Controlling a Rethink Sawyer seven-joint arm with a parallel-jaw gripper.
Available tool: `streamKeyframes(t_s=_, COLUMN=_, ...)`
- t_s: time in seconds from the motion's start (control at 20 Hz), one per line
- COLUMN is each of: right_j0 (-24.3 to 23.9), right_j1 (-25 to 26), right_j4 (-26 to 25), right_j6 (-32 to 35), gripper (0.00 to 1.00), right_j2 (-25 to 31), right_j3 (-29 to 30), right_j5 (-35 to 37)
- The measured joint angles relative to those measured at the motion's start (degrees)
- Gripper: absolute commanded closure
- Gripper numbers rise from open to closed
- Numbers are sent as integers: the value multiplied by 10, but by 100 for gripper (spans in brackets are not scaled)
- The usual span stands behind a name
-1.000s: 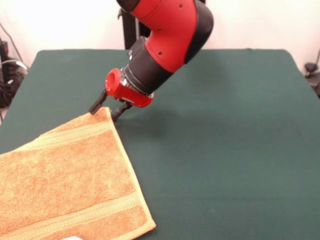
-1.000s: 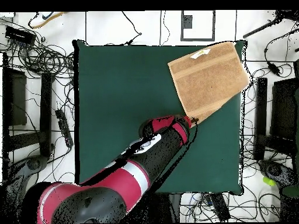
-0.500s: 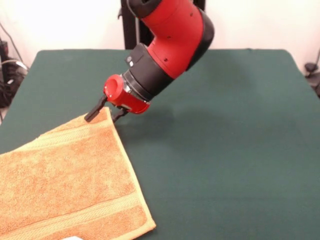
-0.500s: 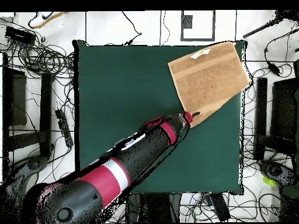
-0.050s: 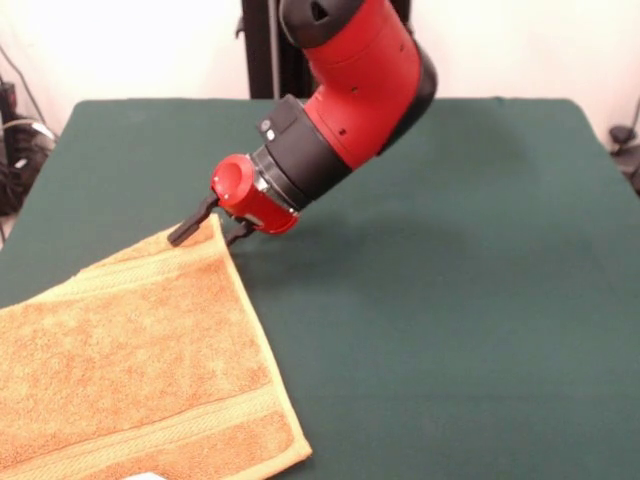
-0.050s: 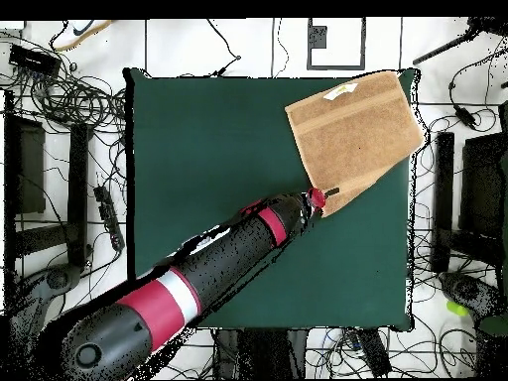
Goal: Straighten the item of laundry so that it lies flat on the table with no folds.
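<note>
Probably lab: floor cables, equipment

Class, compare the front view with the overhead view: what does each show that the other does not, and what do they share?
Only the front view shows the two fingers of the end effector spread apart on either side of the towel's far corner. Only the overhead view shows the whole towel with its white label, one corner reaching past the edge of the table, and the cables on the floor around it. Both show the towel, one side folded under, near one corner of the green table.
</note>
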Motion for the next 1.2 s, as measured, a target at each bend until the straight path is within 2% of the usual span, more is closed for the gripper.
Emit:
streamKeyframes(t_s=0.5, right_j0=-12, right_j1=0, right_j4=3, right_j6=0, gripper=0, right_j2=-2, right_j3=0, right_j5=-36)
streamKeyframes(t_s=0.55, right_j0=-16, right_j1=1, right_j4=4, right_j6=0, gripper=100, right_j2=-2, right_j3=0, right_j5=-49)
streamKeyframes(t_s=1.2, right_j0=-25, right_j1=10, right_j4=28, right_j6=0, gripper=100, right_j2=1, right_j3=1, right_j5=-99)
